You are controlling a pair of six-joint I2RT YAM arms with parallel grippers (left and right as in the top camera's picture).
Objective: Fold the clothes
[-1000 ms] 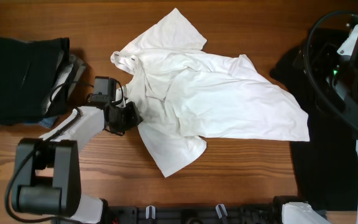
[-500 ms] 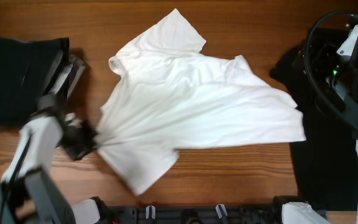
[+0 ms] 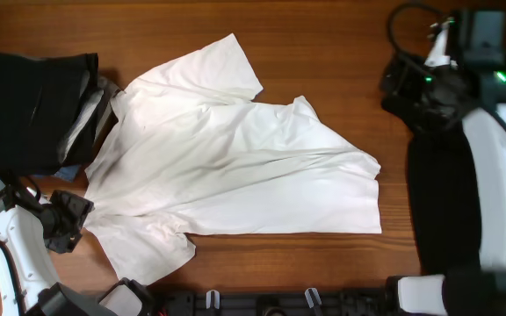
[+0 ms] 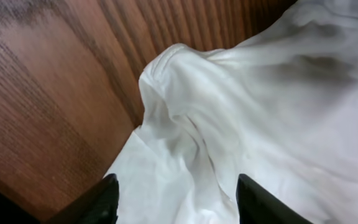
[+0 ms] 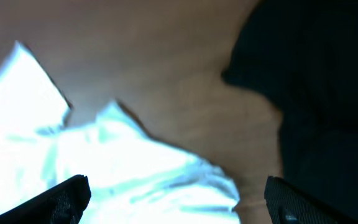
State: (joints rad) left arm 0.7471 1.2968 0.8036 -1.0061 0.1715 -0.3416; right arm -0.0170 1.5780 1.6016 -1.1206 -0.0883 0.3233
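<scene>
The left gripper sits low by the near-left corner of the worktop. Its jaws stand part-way apart with a bunched ridge of the white T-shirt filling the gap between them. The left wrist view does not show whether the pads are pressing the cloth or have let go. A second ago this gripper was further in from the left edge, at a crumpled heap. It has since dragged the shirt's side toward the near-left corner, and the body of the shirt now lies much flatter across the middle of the worktop. One sleeve points to the far edge and the other lies by the near edge. Creases remain near the gripper. The shirt's left part now overlaps the stack of black and grey garments at the far-left corner. The right gripper has swung in toward the far-right corner and hangs wide open and empty. Beside it, a black garment runs along the right edge. The shirt looks nearly ready for a first fold, though none has been made yet.
</scene>
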